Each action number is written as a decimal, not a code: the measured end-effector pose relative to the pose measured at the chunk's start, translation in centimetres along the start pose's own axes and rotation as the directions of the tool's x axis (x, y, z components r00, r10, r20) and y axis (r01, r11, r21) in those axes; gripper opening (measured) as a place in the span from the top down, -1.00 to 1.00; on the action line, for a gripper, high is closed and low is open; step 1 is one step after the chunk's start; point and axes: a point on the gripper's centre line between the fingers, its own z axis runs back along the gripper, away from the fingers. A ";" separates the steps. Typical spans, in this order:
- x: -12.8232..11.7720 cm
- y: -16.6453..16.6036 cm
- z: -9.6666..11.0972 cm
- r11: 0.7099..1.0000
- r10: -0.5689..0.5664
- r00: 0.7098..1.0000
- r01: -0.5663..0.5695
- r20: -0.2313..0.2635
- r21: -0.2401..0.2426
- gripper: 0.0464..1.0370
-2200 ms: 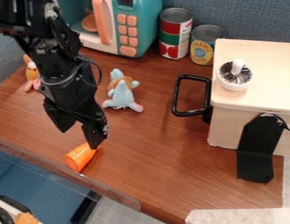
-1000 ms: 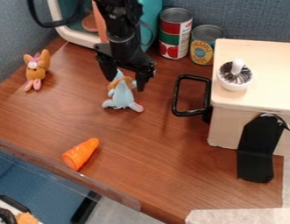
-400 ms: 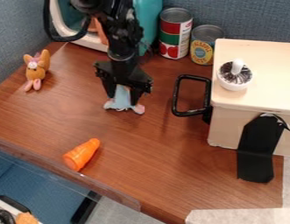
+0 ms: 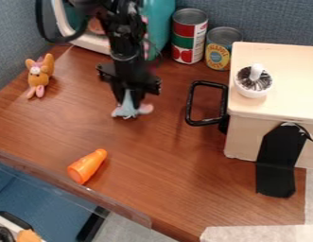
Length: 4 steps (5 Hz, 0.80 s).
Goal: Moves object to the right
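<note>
The black gripper (image 4: 129, 102) – fingers clenched around the light-blue plush toy (image 4: 125, 112) – hangs above the brown table (image 4: 165, 175)

Bright, diffuse indoor light. The box (image 4: 285, 71) is palest on its upper face and duller on its front. A soft-edged shadow borders the orange carrot (image 4: 87, 166) on the table (image 4: 165, 189). Muted highlights mark the metal lids of 2 cans (image 4: 189, 17). The end effector (image 4: 129, 103) registers as deep black, its surface detail largely lost in shade
</note>
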 end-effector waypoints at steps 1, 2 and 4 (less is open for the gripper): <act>-0.4 1.2 3.7 1.000 0.023 0.998 -0.022 0.061 -0.017 0.50; -2.6 3.8 6.9 0.996 0.079 0.991 -0.075 0.108 -0.040 0.51; -9.4 10.3 8.1 0.989 0.149 0.988 -0.149 0.038 -0.002 0.51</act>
